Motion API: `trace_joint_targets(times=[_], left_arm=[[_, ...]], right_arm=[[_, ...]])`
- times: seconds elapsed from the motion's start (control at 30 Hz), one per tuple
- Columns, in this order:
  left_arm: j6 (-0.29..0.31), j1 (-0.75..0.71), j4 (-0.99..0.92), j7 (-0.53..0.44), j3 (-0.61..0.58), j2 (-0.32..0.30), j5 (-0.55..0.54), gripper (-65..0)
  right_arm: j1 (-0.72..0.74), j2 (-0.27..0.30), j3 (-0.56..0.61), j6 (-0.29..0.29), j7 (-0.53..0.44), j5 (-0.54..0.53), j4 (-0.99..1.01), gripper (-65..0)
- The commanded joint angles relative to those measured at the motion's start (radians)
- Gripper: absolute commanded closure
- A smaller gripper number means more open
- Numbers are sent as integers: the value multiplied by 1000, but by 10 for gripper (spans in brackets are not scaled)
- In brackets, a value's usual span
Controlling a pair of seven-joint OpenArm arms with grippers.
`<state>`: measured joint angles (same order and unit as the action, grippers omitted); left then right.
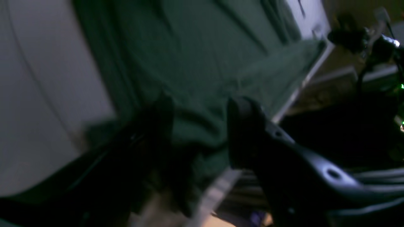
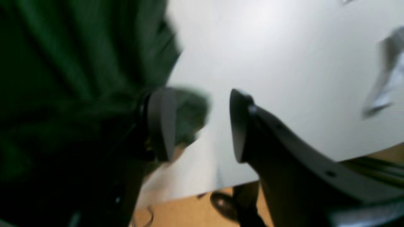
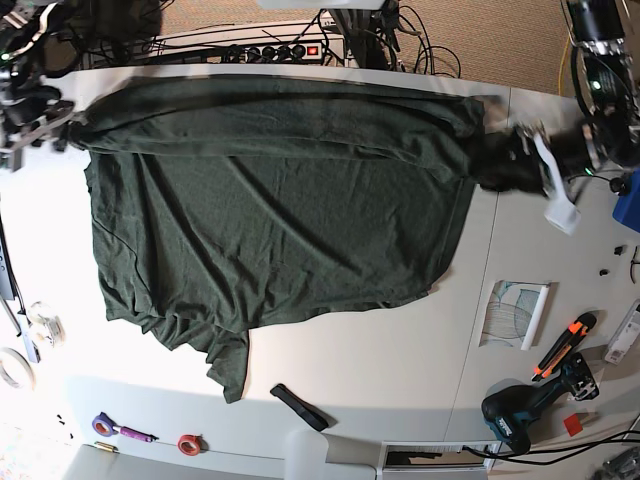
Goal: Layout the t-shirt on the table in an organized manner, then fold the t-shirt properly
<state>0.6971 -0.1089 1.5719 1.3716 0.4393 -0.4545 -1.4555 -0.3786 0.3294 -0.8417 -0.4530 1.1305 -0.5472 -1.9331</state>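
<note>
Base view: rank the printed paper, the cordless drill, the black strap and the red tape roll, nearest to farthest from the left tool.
1. Printed paper, right side, below the left tool.
2. Cordless drill, bottom right.
3. Black strap, bottom centre.
4. Red tape roll, bottom left.

In the base view the left arm (image 3: 600, 60) reaches in at the far right corner of the table and the right arm (image 3: 22, 100) at the far left. The left gripper (image 1: 202, 129) has its jaws apart. The right gripper (image 2: 202, 126) is likewise part open.
</note>
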Motion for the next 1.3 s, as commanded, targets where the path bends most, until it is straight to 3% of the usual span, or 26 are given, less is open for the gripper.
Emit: trace_joint_targets(times=[0.0,0.13,0.2,0.37,0.5,0.6,0.7,0.83,0.97,1.13,1.27], left_arm=[[1,29,15,-10,4,-14,-28,-286],[1,101,15,-14,-10,-7,-28,-286],[1,127,15,-61,-21,-8,-28,-286],[1,174,15,-282,-71,7,195,-286],[1,219,15,-304,-202,37,266,-286],[0,262,15,-325,-338,76,350,-286],[-54,302,15,-351,-441,119,432,-286],[-54,323,15,-351,-502,165,469,-286],[-53,317,15,-348,-507,174,470,-286],[-53,317,15,-348,-507,174,491,-286],[-51,317,15,-348,-507,175,510,-286]], right_arm=[[13,24,-16,3,-33,-6,-18,-277],[85,23,-23,2,-43,-10,-18,-277],[118,11,-23,2,-55,-13,-18,-277],[190,-32,-21,2,-108,-13,-17,-277],[239,-61,-21,2,-142,-2,-8,-277],[286,-69,-21,3,-173,67,50,-277],[348,-58,-21,0,-208,84,167,-277],[464,-7,-21,-59,-211,26,406,-326],[610,85,-4,-105,-204,-40,673,-340],[809,210,98,-116,-220,-12,989,-340],[948,253,238,-112,-294,90,1238,-340]])
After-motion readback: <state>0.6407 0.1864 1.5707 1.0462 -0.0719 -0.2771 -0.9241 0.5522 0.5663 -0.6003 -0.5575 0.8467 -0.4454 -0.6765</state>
